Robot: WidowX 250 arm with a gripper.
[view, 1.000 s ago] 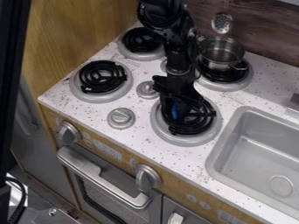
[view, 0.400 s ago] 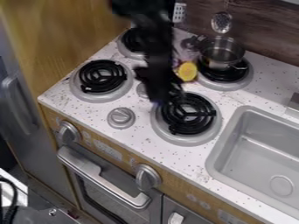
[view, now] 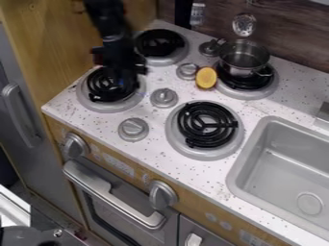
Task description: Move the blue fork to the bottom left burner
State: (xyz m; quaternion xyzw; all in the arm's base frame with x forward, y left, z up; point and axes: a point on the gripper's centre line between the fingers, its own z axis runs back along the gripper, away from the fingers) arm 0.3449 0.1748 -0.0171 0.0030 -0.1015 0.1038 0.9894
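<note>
The gripper [view: 125,85] seems closed on the blue fork [view: 120,82], over the bottom left burner [view: 100,91].

Toy kitchen, coil burners [view: 207,124], grey sink [view: 292,168], oven handle [view: 112,194], metal pot [view: 244,57]

A metal pot [view: 243,60] sits upright on the rear right burner [view: 250,95]. A yellow item [view: 206,78] lies beside that burner's left edge. A perforated ladle [view: 244,25] hangs by the wood-grain backboard [view: 286,34]. A grey sink [view: 235,178] is set into the table [view: 160,156].
</note>
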